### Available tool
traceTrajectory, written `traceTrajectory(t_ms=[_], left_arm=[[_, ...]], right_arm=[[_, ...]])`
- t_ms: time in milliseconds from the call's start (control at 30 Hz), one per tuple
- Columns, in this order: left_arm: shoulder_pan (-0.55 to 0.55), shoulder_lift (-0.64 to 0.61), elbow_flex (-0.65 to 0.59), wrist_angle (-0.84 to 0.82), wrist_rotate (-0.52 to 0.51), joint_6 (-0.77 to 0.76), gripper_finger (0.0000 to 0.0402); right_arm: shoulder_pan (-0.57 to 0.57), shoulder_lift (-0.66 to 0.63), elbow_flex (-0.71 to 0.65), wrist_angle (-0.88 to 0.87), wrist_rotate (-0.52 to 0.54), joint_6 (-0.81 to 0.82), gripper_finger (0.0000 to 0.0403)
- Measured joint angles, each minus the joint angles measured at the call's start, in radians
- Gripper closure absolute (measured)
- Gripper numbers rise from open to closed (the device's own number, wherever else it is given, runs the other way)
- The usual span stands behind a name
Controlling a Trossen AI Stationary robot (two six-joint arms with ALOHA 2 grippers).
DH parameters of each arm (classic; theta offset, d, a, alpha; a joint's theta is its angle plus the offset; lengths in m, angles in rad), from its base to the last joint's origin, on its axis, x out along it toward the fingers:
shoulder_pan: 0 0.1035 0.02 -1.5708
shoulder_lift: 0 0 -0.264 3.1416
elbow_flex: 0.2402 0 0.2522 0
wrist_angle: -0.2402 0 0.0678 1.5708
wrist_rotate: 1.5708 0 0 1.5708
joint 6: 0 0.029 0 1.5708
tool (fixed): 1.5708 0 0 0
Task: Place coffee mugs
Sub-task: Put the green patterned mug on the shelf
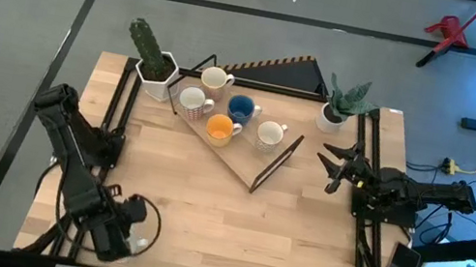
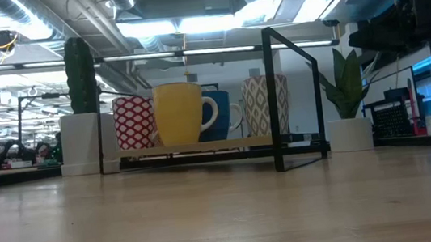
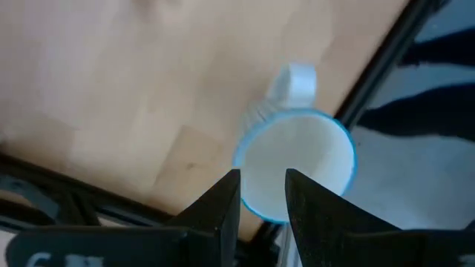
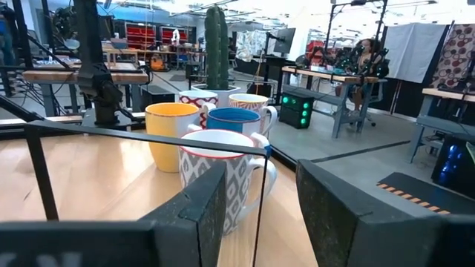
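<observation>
Five coffee mugs stand on a wooden tray point(image 1: 235, 160) at the table's far middle: a cream one point(image 1: 216, 78), a white one point(image 1: 191, 99), a dark blue one point(image 1: 241, 108), one orange inside point(image 1: 219, 128) and a patterned white one point(image 1: 269, 135). A sixth mug point(image 3: 297, 159), white with a blue rim, is at my left gripper point(image 3: 263, 182), which is part open above it at the near left corner point(image 1: 134, 233). My right gripper point(image 1: 335, 165) is open, level, just right of the tray, facing the patterned mug point(image 4: 223, 174). My left gripper is above the blue-rimmed mug, not holding it yet. Both fingers are still clear of the cup, coming from above. The mug is mouth up; it is not lifted.
A cactus in a white pot point(image 1: 156, 68) stands left of the tray and a leafy plant in a white pot point(image 1: 334, 116) right of it. A black frame point(image 1: 277, 163) rises at the tray's right end. Bare wood point(image 1: 204, 216) covers the table's near half.
</observation>
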Motion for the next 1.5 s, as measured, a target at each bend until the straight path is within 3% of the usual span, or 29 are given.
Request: traceTrajectory(t_ms=[233, 433, 800, 1067, 1233, 1367, 1500], left_arm=[[0.034, -0.081, -0.084, 0.073, -0.029, 0.036, 0.0300], [0.034, -0.090, -0.127, 0.171, 0.053, 0.079, 0.0297], [0.024, -0.090, -0.174, 0.187, 0.043, 0.079, 0.0249], [0.024, -0.090, -0.305, 0.353, 0.075, 0.078, 0.0242], [0.023, -0.089, -0.377, 0.357, 0.075, 0.059, 0.0242], [0.023, -0.090, -0.408, 0.367, 0.074, 0.049, 0.0256], [0.027, -0.090, -0.434, 0.370, 0.069, 0.044, 0.0317]], right_arm=[[0.000, 0.000, 0.000, 0.000, 0.004, -0.004, 0.0253], [0.000, 0.000, 0.000, 0.000, 0.004, -0.004, 0.0253], [0.000, 0.000, 0.000, 0.000, 0.006, -0.003, 0.0253], [0.000, 0.000, 0.000, 0.000, 0.006, -0.004, 0.0253], [0.000, 0.000, 0.000, 0.000, 0.006, -0.004, 0.0253], [0.000, 0.000, 0.000, 0.000, 0.006, -0.004, 0.0253], [0.000, 0.000, 0.000, 0.000, 0.006, -0.003, 0.0253]])
